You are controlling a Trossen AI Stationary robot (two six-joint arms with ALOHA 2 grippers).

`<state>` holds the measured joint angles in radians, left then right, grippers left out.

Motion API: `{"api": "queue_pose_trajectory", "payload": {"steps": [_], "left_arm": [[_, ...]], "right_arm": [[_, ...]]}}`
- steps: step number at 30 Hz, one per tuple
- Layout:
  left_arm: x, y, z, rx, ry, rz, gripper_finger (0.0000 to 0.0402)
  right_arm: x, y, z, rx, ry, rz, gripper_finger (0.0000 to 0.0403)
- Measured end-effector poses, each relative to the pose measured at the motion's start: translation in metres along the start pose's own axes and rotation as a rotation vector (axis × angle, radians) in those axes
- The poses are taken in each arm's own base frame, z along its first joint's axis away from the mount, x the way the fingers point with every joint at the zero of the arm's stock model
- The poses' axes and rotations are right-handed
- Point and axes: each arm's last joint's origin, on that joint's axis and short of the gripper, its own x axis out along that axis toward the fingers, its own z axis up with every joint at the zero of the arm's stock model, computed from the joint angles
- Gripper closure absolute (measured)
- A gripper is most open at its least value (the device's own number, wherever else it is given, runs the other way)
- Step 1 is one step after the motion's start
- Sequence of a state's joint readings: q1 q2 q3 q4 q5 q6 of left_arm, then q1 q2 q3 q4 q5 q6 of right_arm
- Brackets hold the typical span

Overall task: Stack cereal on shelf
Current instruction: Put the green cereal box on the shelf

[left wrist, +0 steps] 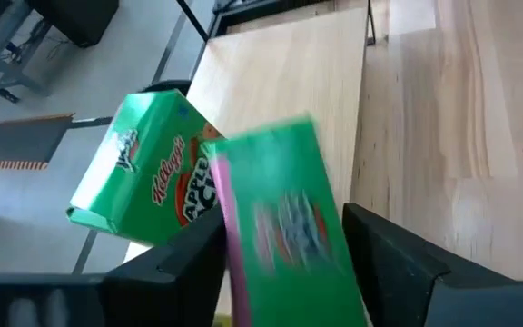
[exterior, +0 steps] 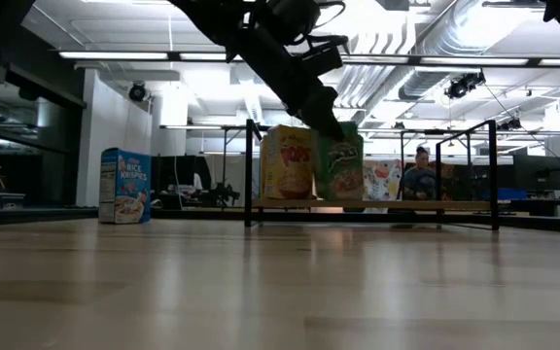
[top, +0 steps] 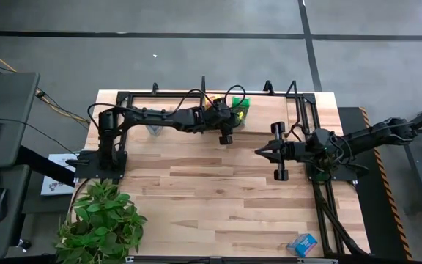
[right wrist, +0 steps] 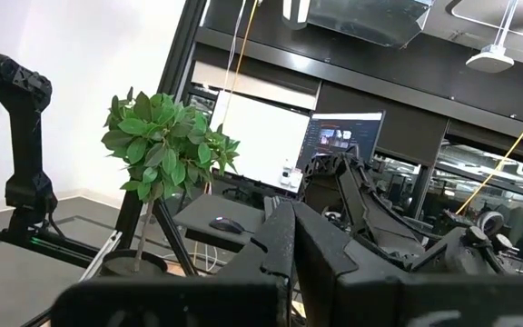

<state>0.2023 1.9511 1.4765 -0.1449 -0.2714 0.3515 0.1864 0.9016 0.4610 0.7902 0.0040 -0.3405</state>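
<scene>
Left claw (exterior: 331, 124) releases green box (exterior: 340, 170) on shelf (exterior: 377, 205).

The shelf (exterior: 397, 205) is carrying 1 yellow cereal box (exterior: 287, 162) and 1 green cereal box (exterior: 340, 167); a blue Rice Krispies box (exterior: 124, 186) is standing on the striped tabletop (top: 218, 198).

Open tabletop (top: 218, 191) lies between the potted plant (top: 101, 220) and, seemingly, the crowded shelf (exterior: 377, 205).

2 grn boxes (left wrist: 139, 177) (left wrist: 284, 227), 2 blu boxes (top: 302, 244) (exterior: 124, 185), 1 yel box (exterior: 287, 162).
</scene>
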Motion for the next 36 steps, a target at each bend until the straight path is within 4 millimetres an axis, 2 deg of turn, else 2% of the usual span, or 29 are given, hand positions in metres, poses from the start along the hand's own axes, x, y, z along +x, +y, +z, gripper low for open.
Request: {"api": "queue_pose_trajectory", "payload": {"steps": [7,13,22,26,30,33,36], "left_arm": [[0.001,0.005,0.0,-0.01,-0.01,0.013,0.0162],[0.001,0.006,0.003,0.004,-0.045,0.028,0.0155],[-0.01,0.017,0.027,-0.002,-0.069,0.094,0.0156],[-0.027,0.015,0.038,0.006,-0.019,0.078,0.0165],[-0.042,-0.001,0.03,-0.019,0.061,0.018,0.0216],[-0.046,-0.015,0.017,-0.028,0.081,-0.008,0.0293],[-0.045,-0.026,0.003,-0.049,0.032,-0.005,0.0378]], "right_arm": [[0.0,0.0,0.0,0.001,0.002,0.001,0.0402],[0.0,0.0,-0.001,0.0,0.009,0.003,0.0402],[0.0,0.001,-0.002,0.0,0.02,0.007,0.0402],[0.0,0.001,-0.002,0.0,0.023,0.008,0.0402],[0.0,0.001,-0.002,-0.001,0.023,0.008,0.0402],[0.0,0.001,-0.002,-0.001,0.023,0.008,0.0402],[0.0,0.001,-0.002,0.001,0.023,0.008,0.0402]]}}
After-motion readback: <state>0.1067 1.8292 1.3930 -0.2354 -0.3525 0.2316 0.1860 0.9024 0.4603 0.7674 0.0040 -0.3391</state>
